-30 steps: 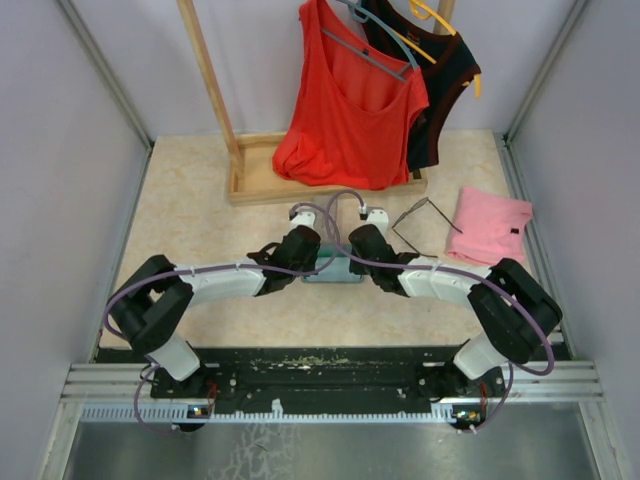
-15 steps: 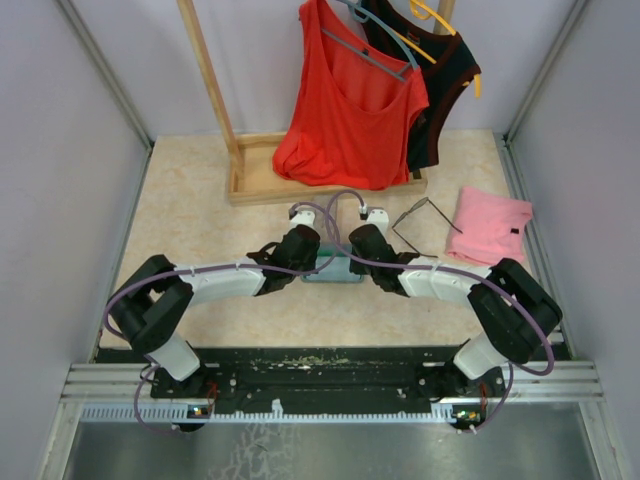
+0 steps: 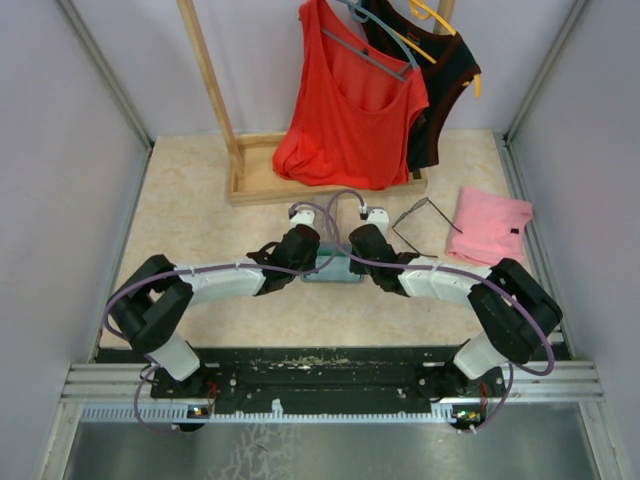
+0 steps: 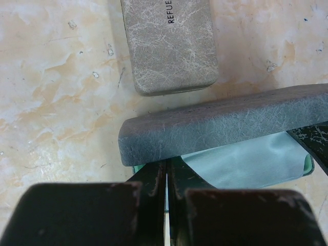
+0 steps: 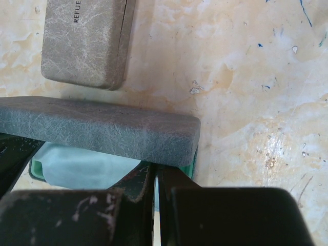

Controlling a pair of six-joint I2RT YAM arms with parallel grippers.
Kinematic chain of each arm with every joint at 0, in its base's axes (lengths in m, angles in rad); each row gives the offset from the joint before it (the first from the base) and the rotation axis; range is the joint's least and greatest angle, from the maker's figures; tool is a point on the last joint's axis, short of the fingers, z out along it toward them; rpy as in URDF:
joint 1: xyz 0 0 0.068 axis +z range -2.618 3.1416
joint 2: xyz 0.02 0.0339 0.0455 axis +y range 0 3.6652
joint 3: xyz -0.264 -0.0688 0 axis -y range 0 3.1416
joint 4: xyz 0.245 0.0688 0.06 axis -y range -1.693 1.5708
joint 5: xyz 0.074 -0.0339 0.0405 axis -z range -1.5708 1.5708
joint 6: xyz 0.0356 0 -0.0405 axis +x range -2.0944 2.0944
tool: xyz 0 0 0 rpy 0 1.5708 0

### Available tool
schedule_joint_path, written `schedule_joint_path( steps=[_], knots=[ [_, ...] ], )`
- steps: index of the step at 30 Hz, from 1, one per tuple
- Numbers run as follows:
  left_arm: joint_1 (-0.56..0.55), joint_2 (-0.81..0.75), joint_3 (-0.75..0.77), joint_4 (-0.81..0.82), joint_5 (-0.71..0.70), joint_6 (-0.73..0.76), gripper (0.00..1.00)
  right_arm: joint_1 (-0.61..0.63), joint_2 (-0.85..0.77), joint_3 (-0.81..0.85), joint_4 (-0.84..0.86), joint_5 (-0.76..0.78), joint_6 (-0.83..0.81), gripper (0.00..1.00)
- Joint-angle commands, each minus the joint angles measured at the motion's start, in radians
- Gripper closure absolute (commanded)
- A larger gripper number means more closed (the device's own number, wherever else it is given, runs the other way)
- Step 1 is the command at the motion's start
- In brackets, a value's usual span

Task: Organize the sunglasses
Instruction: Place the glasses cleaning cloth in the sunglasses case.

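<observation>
**A:** The left gripper (image 4: 166, 180) and right gripper (image 5: 155, 180) are shut, one at each end of the grey case (image 4: 220, 125), which stands half open. The sunglasses (image 3: 422, 225) lie apart, to its right.

**B:** If either one slips, the case probably snaps shut or skids away.
</observation>
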Motion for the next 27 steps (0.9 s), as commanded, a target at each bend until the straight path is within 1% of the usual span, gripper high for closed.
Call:
schedule_joint_path(
  steps=[1,11,18,27],
  knots=[
    [0.007,-0.018,-0.005,0.034,-0.008,0.007,1.0,-0.012,-0.043,0.008,0.057,0.01,-0.011,1.0],
    [0.007,-0.025,-0.013,0.039,-0.016,0.007,1.0,-0.011,-0.051,0.005,0.062,0.011,-0.013,1.0],
    [0.008,-0.02,-0.017,0.027,-0.04,0.007,1.0,-0.011,-0.029,0.013,0.059,0.0,-0.014,1.0],
    [0.008,0.005,-0.001,0.035,-0.019,0.011,1.0,-0.012,-0.029,0.01,0.043,0.01,-0.015,1.0]
  ],
)
